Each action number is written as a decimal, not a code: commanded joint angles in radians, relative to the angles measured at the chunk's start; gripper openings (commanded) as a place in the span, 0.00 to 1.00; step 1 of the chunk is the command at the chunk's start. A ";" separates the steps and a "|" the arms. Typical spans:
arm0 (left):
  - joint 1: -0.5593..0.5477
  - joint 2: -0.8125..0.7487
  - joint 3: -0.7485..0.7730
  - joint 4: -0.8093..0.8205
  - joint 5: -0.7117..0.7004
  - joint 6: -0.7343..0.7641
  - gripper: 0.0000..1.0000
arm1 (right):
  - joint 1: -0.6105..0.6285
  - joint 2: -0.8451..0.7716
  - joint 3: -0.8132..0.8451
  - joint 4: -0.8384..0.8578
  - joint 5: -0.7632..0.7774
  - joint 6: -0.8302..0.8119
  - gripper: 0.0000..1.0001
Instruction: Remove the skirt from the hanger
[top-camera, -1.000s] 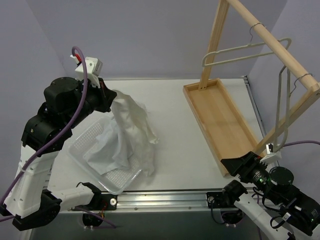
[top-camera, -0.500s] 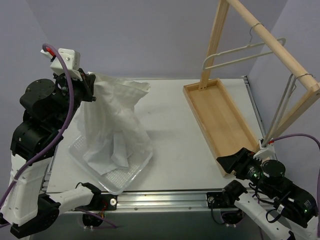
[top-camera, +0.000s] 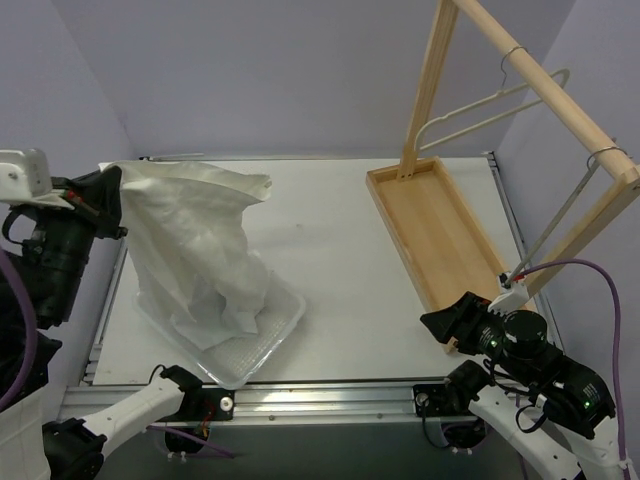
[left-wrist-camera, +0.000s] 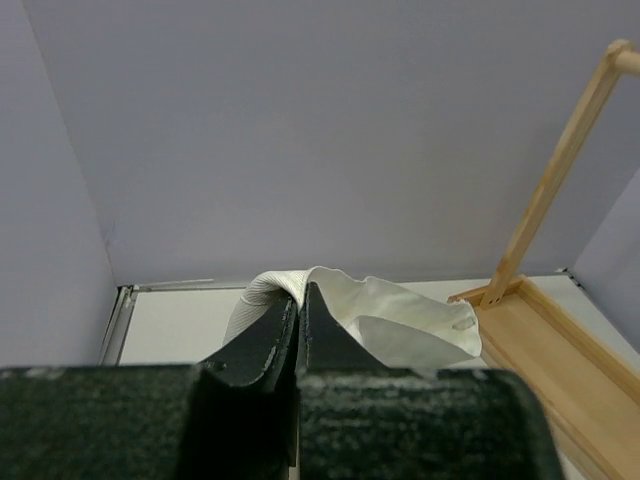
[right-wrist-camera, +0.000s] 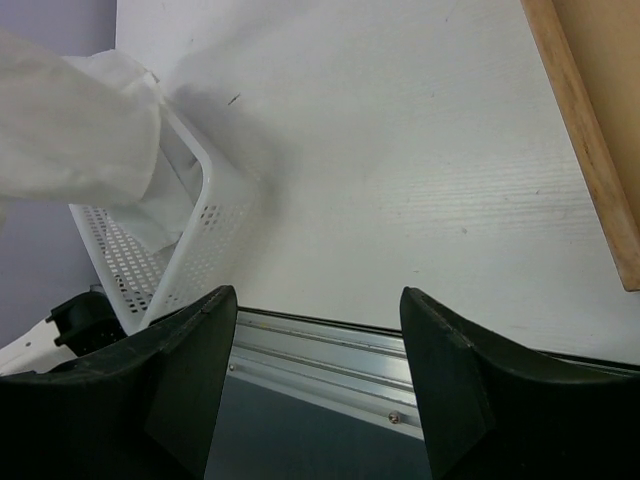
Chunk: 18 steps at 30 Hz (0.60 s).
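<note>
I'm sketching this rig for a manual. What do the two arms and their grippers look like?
The left arm and right arm have bulky black joints, white link shells and a purple cable each. The left gripper and right gripper have matte black, wedge-shaped fingers.

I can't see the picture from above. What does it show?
The left gripper holds a white skirt up by one edge, its bottom lying in a white basket. Two bare hangers hang on the wooden rack; the right gripper is open.
</note>
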<state>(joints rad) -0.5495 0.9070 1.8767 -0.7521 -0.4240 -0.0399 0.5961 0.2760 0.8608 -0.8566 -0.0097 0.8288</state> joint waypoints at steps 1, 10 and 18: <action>0.003 0.000 0.068 0.053 -0.015 0.014 0.02 | -0.001 0.019 -0.006 0.053 -0.019 -0.019 0.62; 0.003 -0.017 0.015 0.059 0.077 -0.064 0.02 | -0.001 0.005 -0.006 0.038 -0.018 -0.014 0.62; 0.003 -0.060 -0.230 0.131 0.183 -0.190 0.02 | 0.001 -0.035 -0.008 0.019 -0.012 -0.002 0.63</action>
<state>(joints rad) -0.5495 0.8585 1.7134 -0.7139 -0.3077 -0.1562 0.5961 0.2573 0.8574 -0.8341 -0.0174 0.8310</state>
